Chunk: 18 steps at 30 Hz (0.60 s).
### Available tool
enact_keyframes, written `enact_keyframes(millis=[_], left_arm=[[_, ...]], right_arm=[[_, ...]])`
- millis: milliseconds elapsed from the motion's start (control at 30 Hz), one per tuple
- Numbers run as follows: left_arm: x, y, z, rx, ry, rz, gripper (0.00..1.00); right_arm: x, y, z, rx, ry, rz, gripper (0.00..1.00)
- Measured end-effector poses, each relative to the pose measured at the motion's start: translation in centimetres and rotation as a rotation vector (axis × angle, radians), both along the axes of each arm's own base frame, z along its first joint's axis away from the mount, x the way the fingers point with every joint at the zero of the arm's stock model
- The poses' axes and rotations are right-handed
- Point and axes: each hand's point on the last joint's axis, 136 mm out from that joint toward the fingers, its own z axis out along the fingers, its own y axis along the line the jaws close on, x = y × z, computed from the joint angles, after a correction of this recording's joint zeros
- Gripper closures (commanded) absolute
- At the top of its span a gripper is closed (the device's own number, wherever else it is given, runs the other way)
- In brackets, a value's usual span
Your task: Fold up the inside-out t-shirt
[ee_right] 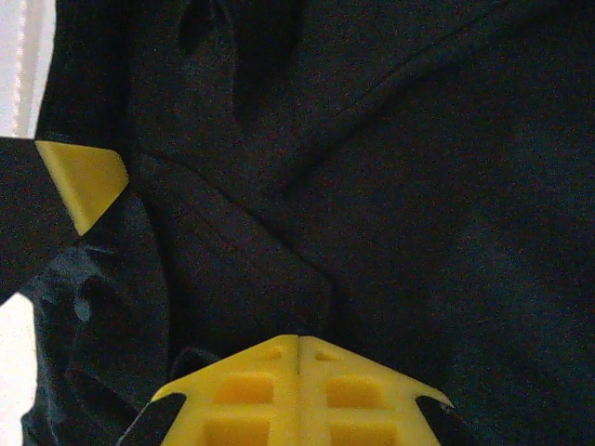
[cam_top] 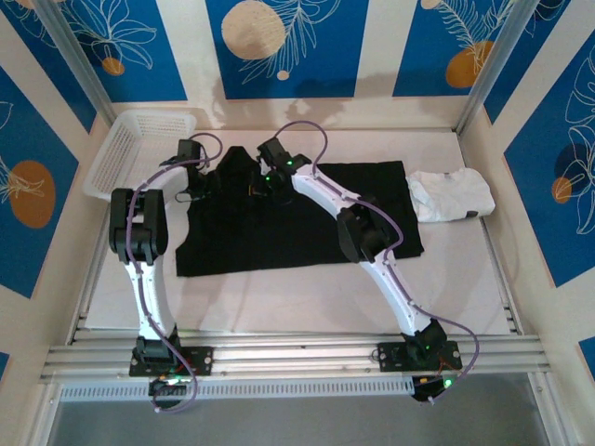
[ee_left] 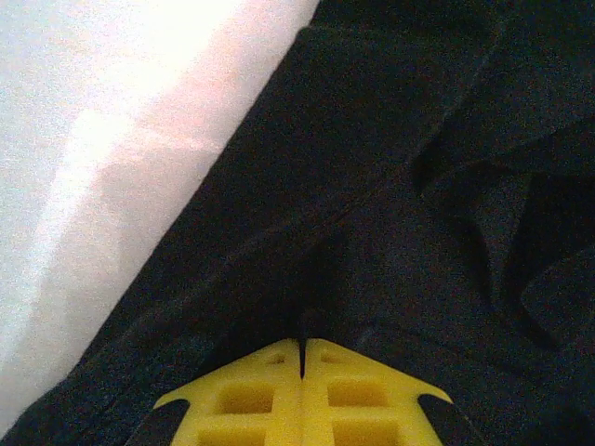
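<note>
The inside-out t-shirt [cam_top: 307,228] lies spread on the table as a plain black sheet, bunched and raised at its far left corner. No print shows. My left gripper [cam_top: 203,186] is at that bunched corner. Its yellow fingers [ee_left: 251,395] are pressed together, and a crease of the black cloth [ee_left: 390,186] runs into their tips. My right gripper [cam_top: 269,178] is just to the right of it, over the far edge. Its jaws [ee_right: 298,338] are shut, with a fold of the cloth [ee_right: 418,186] ending at the tips. A yellow finger of the left gripper [ee_right: 82,177] shows in the right wrist view.
A smaller white folded garment [cam_top: 451,195] lies just off the shirt's right edge. A white mesh basket [cam_top: 139,149] stands at the far left corner. Bare white table [cam_top: 307,297] runs between the shirt and the arm bases.
</note>
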Motion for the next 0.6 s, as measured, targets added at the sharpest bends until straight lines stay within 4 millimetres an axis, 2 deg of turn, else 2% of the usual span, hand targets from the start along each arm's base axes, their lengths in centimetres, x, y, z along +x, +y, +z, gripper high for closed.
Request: enact_keyframes(millis=[200, 333, 467, 600], left_arm=[[0.1, 0.6, 0.2, -0.002, -0.001, 0.016, 1.00], [0.3, 1.3, 1.4, -0.019, -0.029, 0.040, 1.00], [0.6, 1.5, 2.9, -0.031, -0.062, 0.052, 1.00], [0.4, 1.6, 3.3, -0.042, -0.073, 0.062, 1.00]], right_arm=[[0.2, -1.0, -1.1, 0.009, 0.012, -0.002, 1.00], [0.0, -1.3, -1.7, 0.006, 0.013, 0.012, 1.00], [0.0, -1.4, -1.2, 0.010, -0.007, 0.018, 1.00], [0.0, -1.6, -0.7, 0.014, -0.018, 0.013, 1.00]])
